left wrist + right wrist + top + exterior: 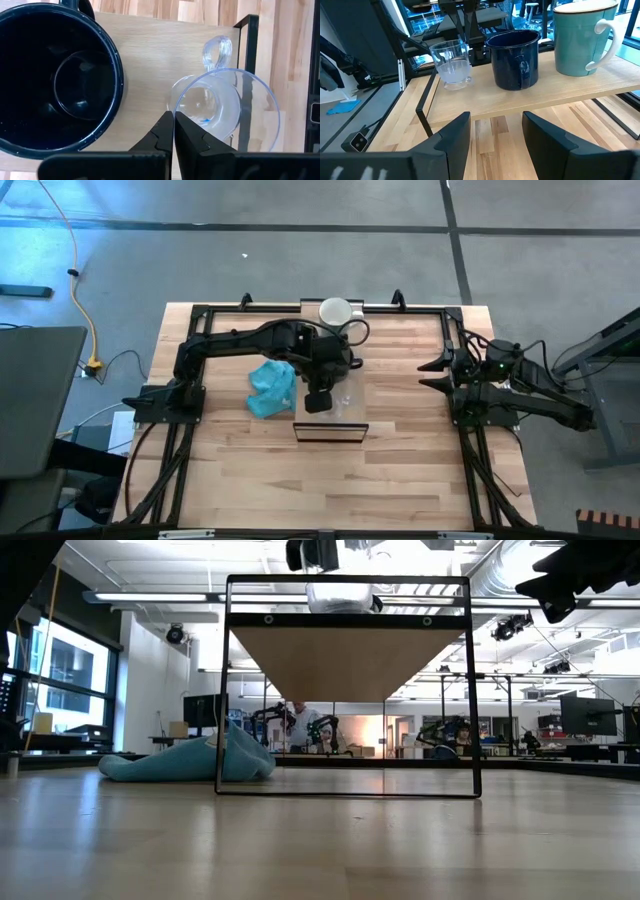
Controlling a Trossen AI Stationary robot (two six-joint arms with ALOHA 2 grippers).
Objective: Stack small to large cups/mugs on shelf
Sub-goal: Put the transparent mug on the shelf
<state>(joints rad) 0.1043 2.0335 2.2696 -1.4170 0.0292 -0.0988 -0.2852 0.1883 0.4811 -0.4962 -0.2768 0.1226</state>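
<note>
Three vessels stand in a row on the light wood shelf (530,97): a clear glass cup (450,62), a black mug (515,57) and a large teal mug (580,37). The teal mug stands at the shelf's far end (335,310). My left gripper (174,120) reaches over the shelf (350,412) from above and is shut on the glass cup (225,110), beside the black mug (55,80). My right gripper (495,135) is open and empty at the table's right side (432,373), level with the shelf. My left gripper pinches the glass cup's wall at the rim (174,102), on the side next to the black mug. One finger is inside the cup and one outside. The fingers come from above, pointing down. The cup stands upright with its base on the shelf (452,86).
A teal cloth (272,388) lies crumpled on the table left of the shelf and also shows in the low view (190,765). The shelf's black frame legs (470,690) stand at its near end. Bare tabletop lies toward the near edge (330,490).
</note>
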